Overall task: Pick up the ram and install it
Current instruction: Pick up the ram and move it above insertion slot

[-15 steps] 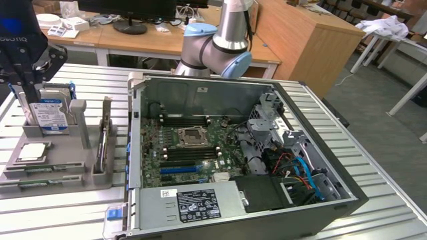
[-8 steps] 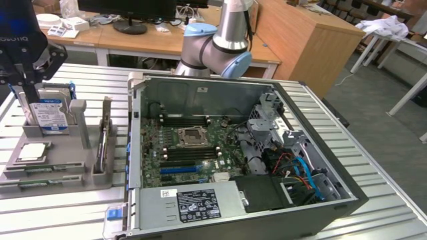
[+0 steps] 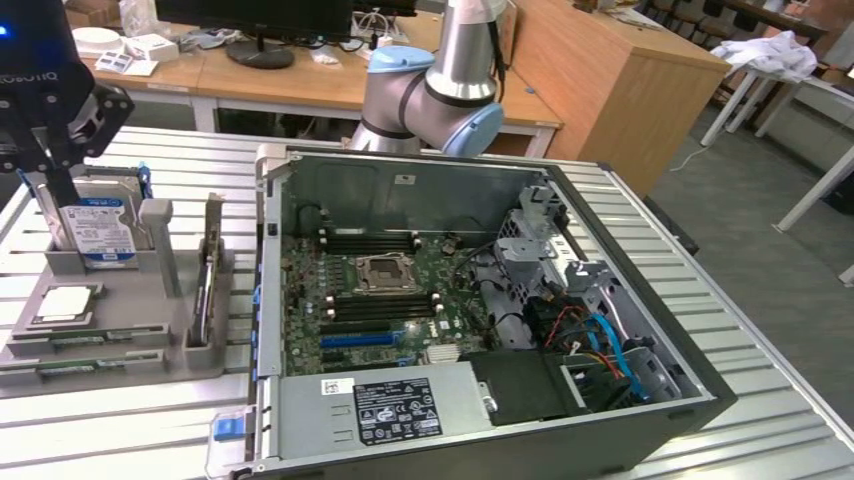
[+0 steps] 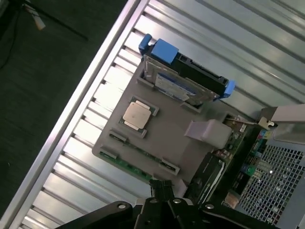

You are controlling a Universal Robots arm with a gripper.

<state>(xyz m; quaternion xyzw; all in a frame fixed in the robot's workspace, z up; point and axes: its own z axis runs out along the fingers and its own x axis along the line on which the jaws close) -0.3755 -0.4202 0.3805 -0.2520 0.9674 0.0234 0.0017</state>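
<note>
The black fingers (image 4: 158, 192) are pressed fully together, holding nothing and touching nothing, hanging above the grey holder (image 4: 167, 131). The ram (image 4: 129, 166), a green stick, stands on its long edge in a slot along the holder's edge. In the exterior view the holder sits on the slatted bench (image 3: 134, 420) at nine o'clock of the open computer case (image 3: 667, 420). The ram is at the holder's six o'clock side, the silver processor (image 3: 67, 303) just behind it, the hard drive (image 3: 103, 228) upright at twelve, and a card (image 3: 208, 275) on edge at three.
</note>
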